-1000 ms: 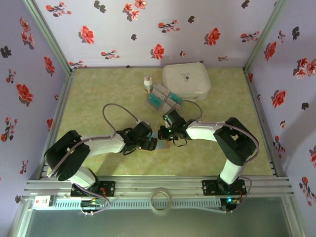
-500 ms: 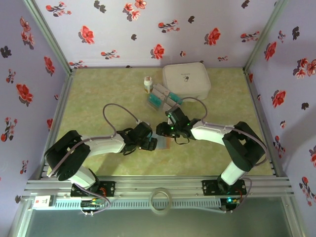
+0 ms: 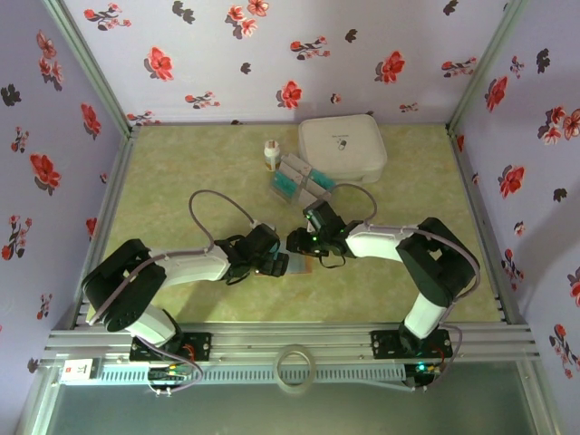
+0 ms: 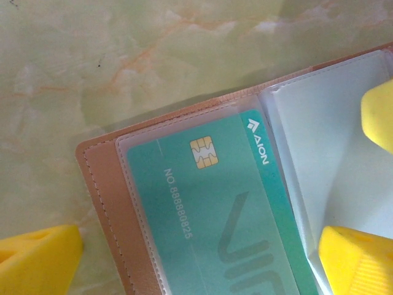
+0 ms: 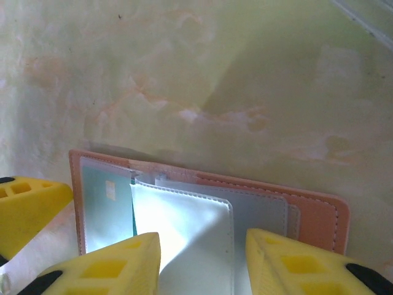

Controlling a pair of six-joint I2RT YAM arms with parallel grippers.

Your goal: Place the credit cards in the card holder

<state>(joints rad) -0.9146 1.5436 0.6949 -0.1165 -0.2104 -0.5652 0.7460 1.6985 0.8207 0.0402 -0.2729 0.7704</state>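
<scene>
Between the two arms, at the near middle of the surface (image 3: pixel 181 190), the card holder (image 5: pixel 319 215) is lying opened flat, reddish-brown cover down and clear sleeves facing up. That pose is leaving its pockets reachable from above. One teal card (image 4: pixel 209 203) is already sitting in the sleeve on the half nearer the left arm, its chip and number showing through the plastic.

The right fingers (image 5: pixel 295 264) are hanging over the holder's middle, standing partly apart with a pale sleeve leaf (image 5: pixel 184 227) below the gap. They are not pinching anything I can make out, and I cannot tell whether they are touching the leaf. My guess is they are placed there to work on that next pocket.

The left fingers (image 4: pixel 40 258) are spread wide and straddling the carded half. Judging by the placement, they are bracing or framing the holder so it is not sliding while the other arm is working.

Farther back, the remaining credit cards (image 3: pixel 283 187) are waiting in a loose cluster — just near and right of a small bottle (image 3: pixel 270 154), close against the near-left corner of a white zip case (image 3: pixel 343 145). Most of the loading is looking undone.
</scene>
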